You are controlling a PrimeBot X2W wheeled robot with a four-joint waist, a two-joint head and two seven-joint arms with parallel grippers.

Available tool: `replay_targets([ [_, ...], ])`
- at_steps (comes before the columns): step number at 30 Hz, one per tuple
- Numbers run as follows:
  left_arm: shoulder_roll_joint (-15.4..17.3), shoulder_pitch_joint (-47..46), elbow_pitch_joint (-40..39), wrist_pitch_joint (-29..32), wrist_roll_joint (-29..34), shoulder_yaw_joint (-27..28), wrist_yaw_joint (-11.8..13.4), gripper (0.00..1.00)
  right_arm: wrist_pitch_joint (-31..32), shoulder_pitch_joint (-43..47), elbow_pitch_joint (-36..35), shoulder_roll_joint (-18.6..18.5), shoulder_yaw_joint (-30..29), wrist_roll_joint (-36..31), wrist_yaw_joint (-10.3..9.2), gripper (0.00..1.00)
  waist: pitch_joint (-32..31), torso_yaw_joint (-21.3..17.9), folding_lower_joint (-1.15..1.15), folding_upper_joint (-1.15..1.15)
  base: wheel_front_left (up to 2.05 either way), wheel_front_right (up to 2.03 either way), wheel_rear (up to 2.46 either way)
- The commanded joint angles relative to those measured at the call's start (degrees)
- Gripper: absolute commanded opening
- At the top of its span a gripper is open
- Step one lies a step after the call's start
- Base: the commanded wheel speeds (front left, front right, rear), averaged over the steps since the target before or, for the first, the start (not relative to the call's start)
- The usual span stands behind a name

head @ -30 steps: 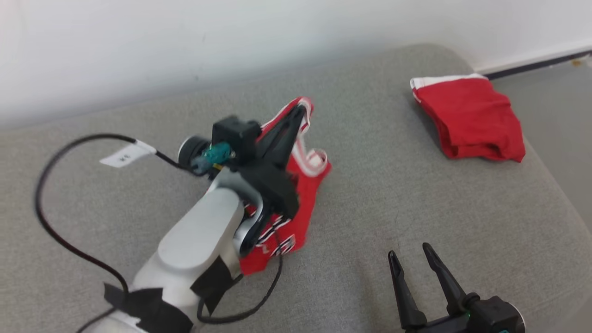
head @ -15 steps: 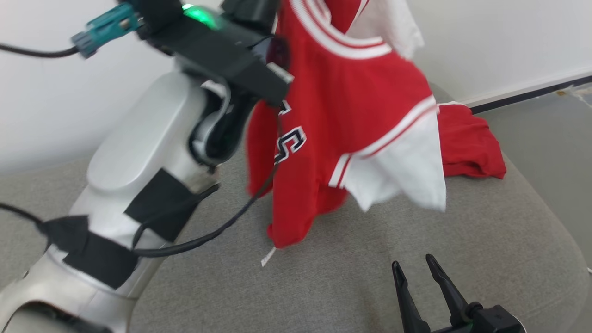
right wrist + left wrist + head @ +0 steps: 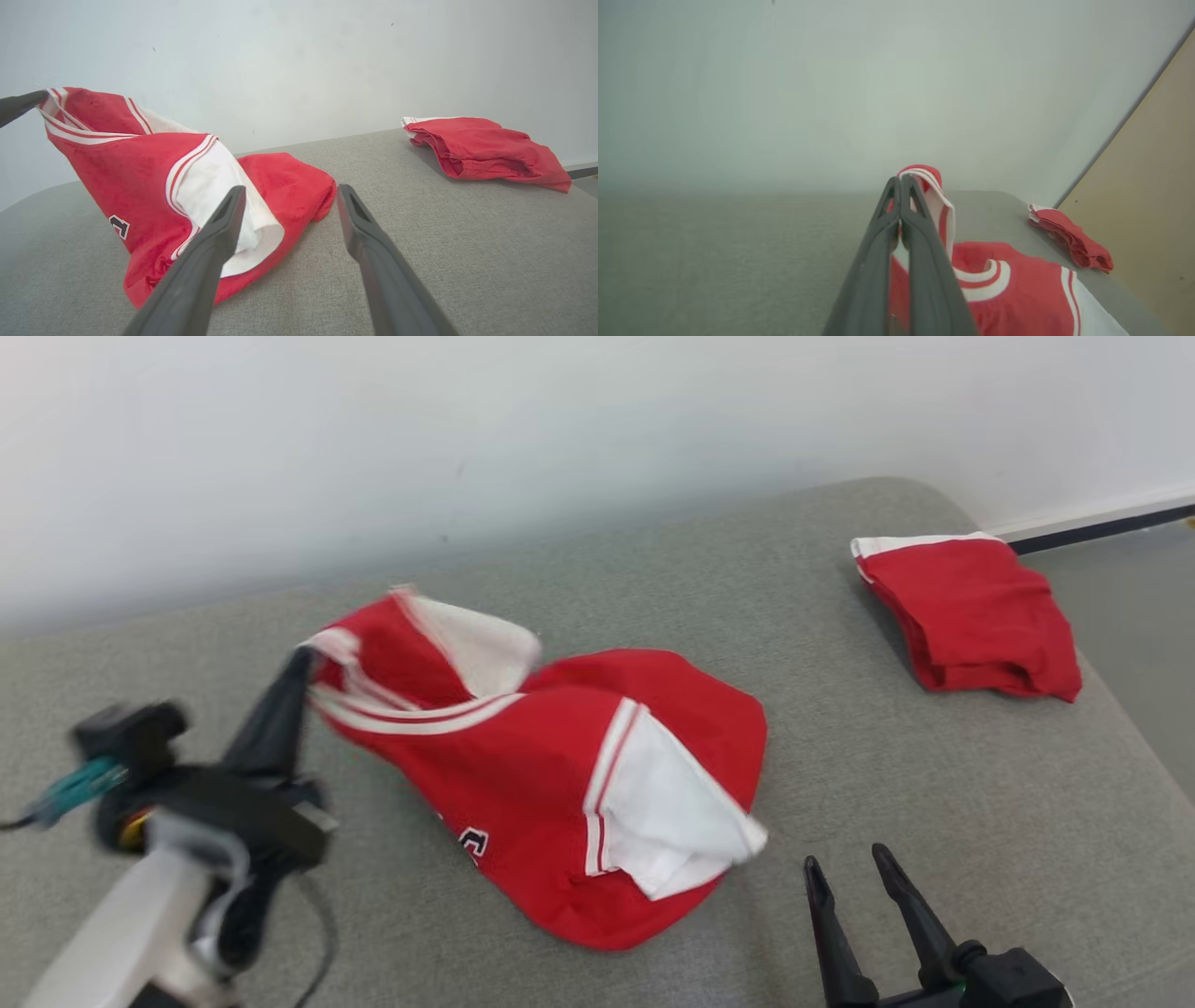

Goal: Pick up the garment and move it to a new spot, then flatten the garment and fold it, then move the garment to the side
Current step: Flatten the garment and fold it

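Left gripper [image 3: 301, 661] was pinched shut on the striped trim of the red jersey [image 3: 551, 775], which lay crumpled mid-cushion [image 3: 934, 803], one end lifted. Right gripper [image 3: 845, 857] sat idle at the near edge, jaws wide apart. Risk: so thin a pinch could slip under a pull, and one-handed dragging would likely bunch the cloth.

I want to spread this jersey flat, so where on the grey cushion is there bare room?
Bare cushion lies between the jersey and the folded red garment, and left of the left gripper. Crowded: the middle, where the jersey sprawls, and the far right corner.
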Motion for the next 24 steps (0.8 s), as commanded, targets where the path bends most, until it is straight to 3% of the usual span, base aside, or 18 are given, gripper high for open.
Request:
replay_targets([
  [1,1.8,2.6,0.0,-0.1,2.3,2.7,0.1,0.00,0.0,-0.4,-0.2,0.0,-0.4,-0.1,-0.14,1.00,0.5,0.8,0.00,0.00,0.00,0.00,0.00],
  [5,3.8,7.5,1.9,-0.1,9.9,10.4,0.4,0.00,0.0,-0.2,-0.4,-0.5,-1.1,-0.2,-0.14,1.00,0.6,2.0,0.00,0.00,0.00,0.00,0.00],
  [6,3.3,8.4,2.2,-0.1,11.3,13.0,0.8,0.25,0.0,-0.1,-0.4,-0.6,-1.1,-0.2,-0.14,1.00,0.6,2.3,0.00,0.00,0.00,0.00,0.00],
  [7,2.0,10.3,2.2,-0.1,14.6,17.5,2.1,0.93,0.0,0.2,-0.4,-0.6,-1.0,-0.2,-0.14,1.00,0.5,2.8,0.00,0.00,0.00,0.00,0.00],
  [8,0.9,11.4,1.8,-0.1,15.6,19.7,2.7,1.00,0.0,0.4,-0.4,-0.6,-1.1,-0.3,-0.14,1.00,0.4,3.0,0.00,0.00,0.00,0.00,0.00],
  [13,-1.9,15.3,-1.3,-0.1,23.1,25.6,5.4,1.00,0.0,0.7,-0.3,-0.5,-0.7,-0.4,-0.14,1.00,0.3,3.6,0.00,0.00,0.00,0.00,0.00],
  [16,-5.2,17.1,-4.9,-0.1,26.5,27.1,6.7,1.00,0.0,0.6,-0.6,-0.5,-1.0,-0.3,-0.14,1.00,0.5,4.0,0.00,0.00,0.00,0.00,0.00],
  [19,-7.9,17.0,-5.7,-0.1,29.0,24.7,5.4,1.00,0.0,0.8,-0.5,-0.6,-0.5,-0.2,-0.14,1.00,0.8,4.2,0.00,0.00,0.00,0.00,0.00],
  [24,-11.3,11.5,1.4,3.9,31.8,18.2,3.9,1.00,0.0,-0.5,-0.7,-0.6,0.5,-0.2,-0.14,1.00,2.2,3.4,0.00,0.00,0.00,0.00,0.00],
])
